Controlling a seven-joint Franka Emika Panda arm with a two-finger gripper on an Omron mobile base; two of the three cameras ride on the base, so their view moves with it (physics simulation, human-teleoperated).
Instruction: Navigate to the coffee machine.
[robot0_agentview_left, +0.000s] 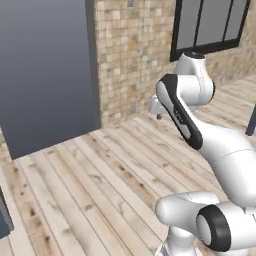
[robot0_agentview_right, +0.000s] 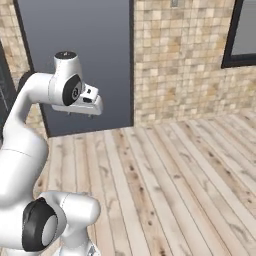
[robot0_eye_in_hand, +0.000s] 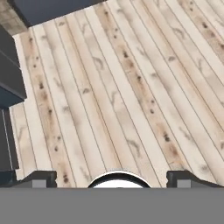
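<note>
Jaws hanging wide apart, holding nothing, over the floor (robot0_eye_in_hand: 131, 87); driving on risks clipping the wall (robot0_agentview_right: 185, 60).

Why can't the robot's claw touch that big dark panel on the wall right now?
Probably it can't yet. The claw hangs over bare plank floor, with floor between it and the dark panel; the base would likely need to drive closer.

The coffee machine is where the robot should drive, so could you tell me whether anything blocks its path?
No coffee machine is visible. Ahead lie bare wood floor, a large dark panel and a tiled wall. The tool hangs open over floor.
</note>
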